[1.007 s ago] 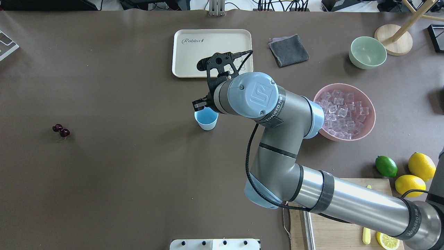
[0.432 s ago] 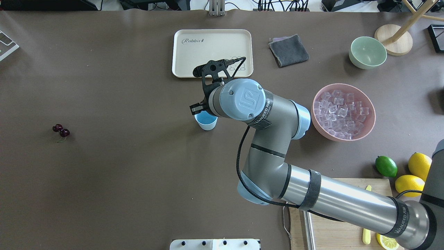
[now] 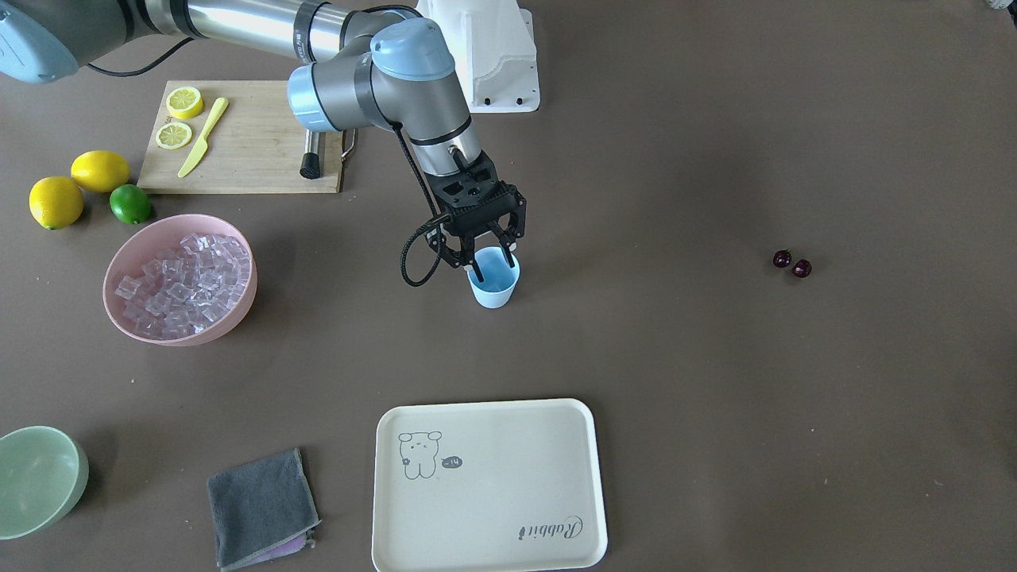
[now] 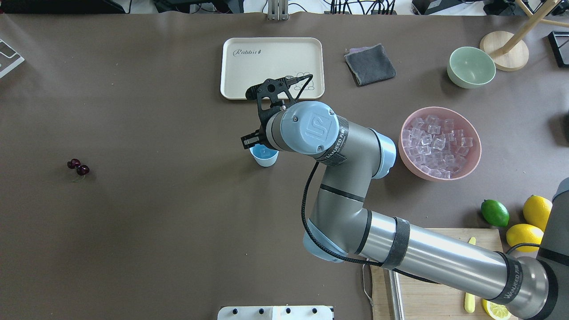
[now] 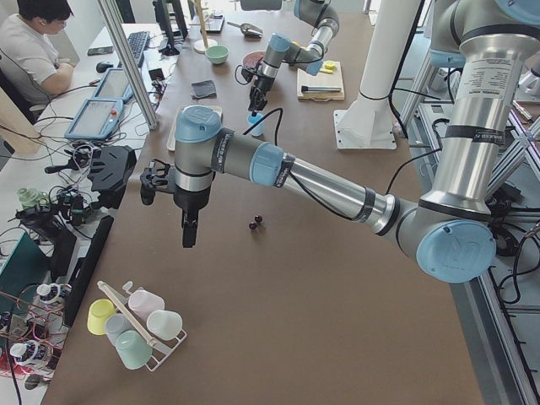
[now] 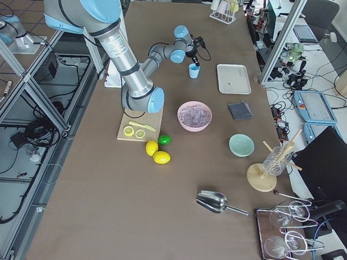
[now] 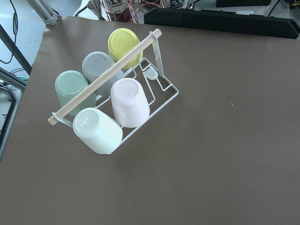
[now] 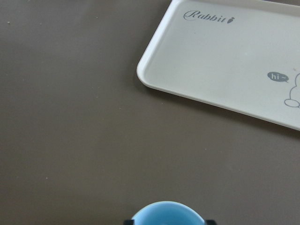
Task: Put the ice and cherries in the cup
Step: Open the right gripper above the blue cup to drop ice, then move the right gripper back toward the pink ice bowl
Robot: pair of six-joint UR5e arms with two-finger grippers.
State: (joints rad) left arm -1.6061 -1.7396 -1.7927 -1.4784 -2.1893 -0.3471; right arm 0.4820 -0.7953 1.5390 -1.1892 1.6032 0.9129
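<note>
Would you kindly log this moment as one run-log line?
right pincer: open over cup | left pincer: state unclear, away from cup | cherries: on table | ice: in pink bowl

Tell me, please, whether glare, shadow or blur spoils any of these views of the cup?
Overhead exterior: glare streaks the right arm, which hides part of the cup. Exterior front-facing: even light, soft shadows, the cup and right gripper both sharp. Right wrist-mounted: sharp, but the cup is cropped at the bottom edge.

I read this as a robotics lab: aluminium frame [image 5: 126, 59], teach pendant [image 5: 95, 118], loose cables [image 5: 74, 157], person [image 5: 29, 52] seated beside the tabletop [image 5: 278, 295].
</note>
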